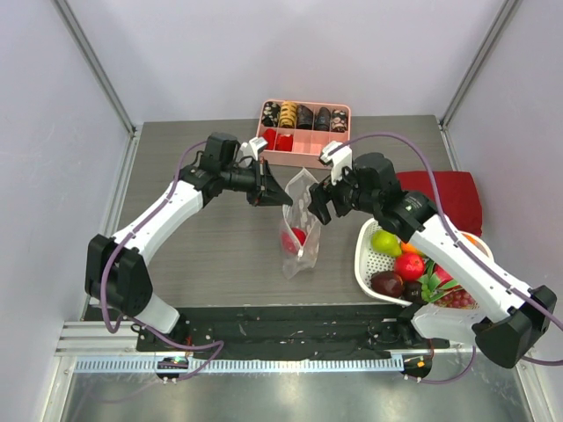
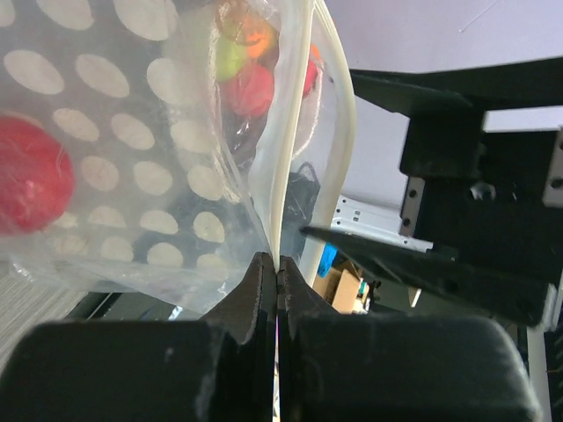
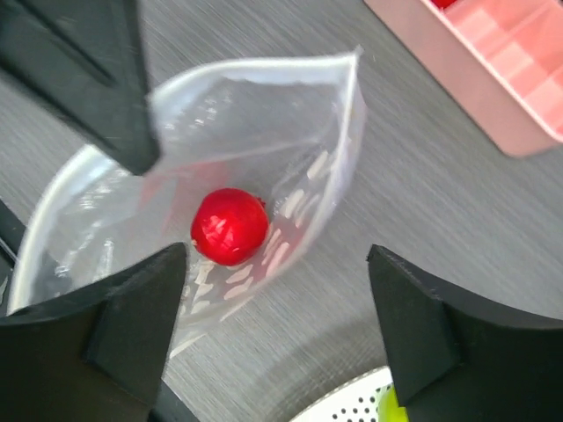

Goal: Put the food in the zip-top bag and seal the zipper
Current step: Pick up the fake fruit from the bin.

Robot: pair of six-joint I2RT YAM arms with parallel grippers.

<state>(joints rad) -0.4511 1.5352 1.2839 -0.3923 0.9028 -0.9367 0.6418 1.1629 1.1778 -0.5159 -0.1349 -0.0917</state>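
The clear polka-dot zip-top bag (image 1: 298, 224) hangs open at mid table, its mouth held up. My left gripper (image 1: 274, 191) is shut on the bag's whitish zipper strip (image 2: 283, 158) at the left side of the mouth. One red apple (image 1: 299, 236) lies inside the bag, also seen in the right wrist view (image 3: 229, 225) and the left wrist view (image 2: 31, 176). My right gripper (image 1: 318, 207) is open and empty just right of the bag's mouth, above it. A green pear (image 1: 385, 242), a red apple (image 1: 408, 265) and other fruits sit in the white basket (image 1: 368, 264).
The pink compartment tray (image 1: 304, 127) with rolled cloths stands at the back, just behind the bag. A red cloth (image 1: 449, 198) lies at the right, behind the basket. Grapes (image 1: 457, 299) and a dark fruit (image 1: 387, 283) lie in the basket near my right arm.
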